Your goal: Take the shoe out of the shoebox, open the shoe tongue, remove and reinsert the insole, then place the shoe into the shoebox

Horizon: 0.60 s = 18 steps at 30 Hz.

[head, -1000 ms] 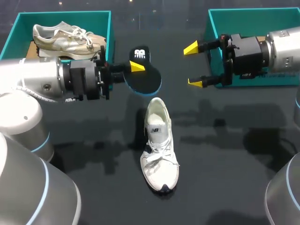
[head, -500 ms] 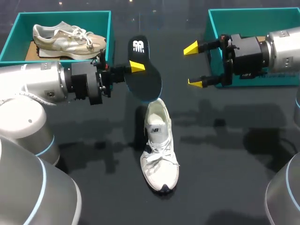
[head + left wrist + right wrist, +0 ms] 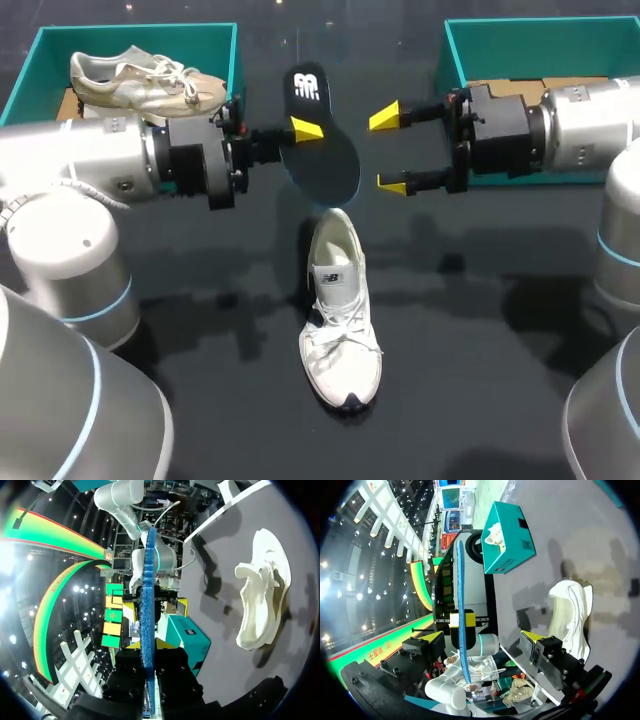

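The left fingers are clamped on a black insole and hold it up off the surface, over the middle of the far side. In the head view only one yellow tip shows, on the insole's near face; the other is hidden behind it. From the left wrist the insole is edge-on, a thin blue-rimmed strip upright between the two fingers.

The right fingers are spread wide with nothing in them, pointing at the insole from the other side. Their tips are just short of its edge, not touching. In the right wrist view the insole stands edge-on ahead of the gap between the open fingers.

The white shoe lies on the surface near the middle, sole down, toe towards the robot and heel at the far end. Its mouth gapes just below the insole's lower end; I can't tell whether they touch.

A teal left box sits at the far left with a tan shoe in it. The teal right box is at the far right, behind the right arm.
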Available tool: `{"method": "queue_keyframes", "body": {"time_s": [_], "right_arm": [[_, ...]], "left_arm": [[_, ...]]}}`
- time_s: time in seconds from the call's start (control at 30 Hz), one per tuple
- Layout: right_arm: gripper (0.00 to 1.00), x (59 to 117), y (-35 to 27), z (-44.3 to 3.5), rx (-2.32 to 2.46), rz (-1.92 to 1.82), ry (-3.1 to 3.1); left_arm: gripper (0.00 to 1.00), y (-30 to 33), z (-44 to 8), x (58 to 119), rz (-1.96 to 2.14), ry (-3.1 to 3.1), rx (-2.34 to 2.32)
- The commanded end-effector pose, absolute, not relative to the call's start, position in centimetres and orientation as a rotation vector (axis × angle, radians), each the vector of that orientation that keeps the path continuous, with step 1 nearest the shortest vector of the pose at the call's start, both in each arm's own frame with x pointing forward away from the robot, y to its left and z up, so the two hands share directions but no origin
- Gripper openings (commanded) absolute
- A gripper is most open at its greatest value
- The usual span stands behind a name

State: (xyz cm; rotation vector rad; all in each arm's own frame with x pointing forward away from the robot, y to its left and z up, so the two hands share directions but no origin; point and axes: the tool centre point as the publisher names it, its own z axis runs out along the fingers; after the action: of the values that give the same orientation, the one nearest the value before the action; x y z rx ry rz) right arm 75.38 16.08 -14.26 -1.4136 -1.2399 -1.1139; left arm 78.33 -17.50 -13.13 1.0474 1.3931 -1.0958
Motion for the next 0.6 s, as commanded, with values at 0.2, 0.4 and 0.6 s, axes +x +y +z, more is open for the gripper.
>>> {"method": "queue_keyframes", "body": {"time_s": [0.2,0.4,0.6], "right_arm": [[1.00,75.1,16.7,-14.6,-1.417,-1.126,-1.232],[1.00,75.4,17.7,-14.6,-1.390,-1.108,-1.275],[1.00,75.6,18.9,-14.7,-1.354,-1.117,-1.303]], "left_arm": [[0.00,-18.8,-14.0,79.8,-1.076,1.379,1.082],[0.00,-19.4,-14.4,80.4,-1.079,1.382,1.083],[0.00,-20.2,-15.0,80.5,-1.088,1.382,1.086]]}}
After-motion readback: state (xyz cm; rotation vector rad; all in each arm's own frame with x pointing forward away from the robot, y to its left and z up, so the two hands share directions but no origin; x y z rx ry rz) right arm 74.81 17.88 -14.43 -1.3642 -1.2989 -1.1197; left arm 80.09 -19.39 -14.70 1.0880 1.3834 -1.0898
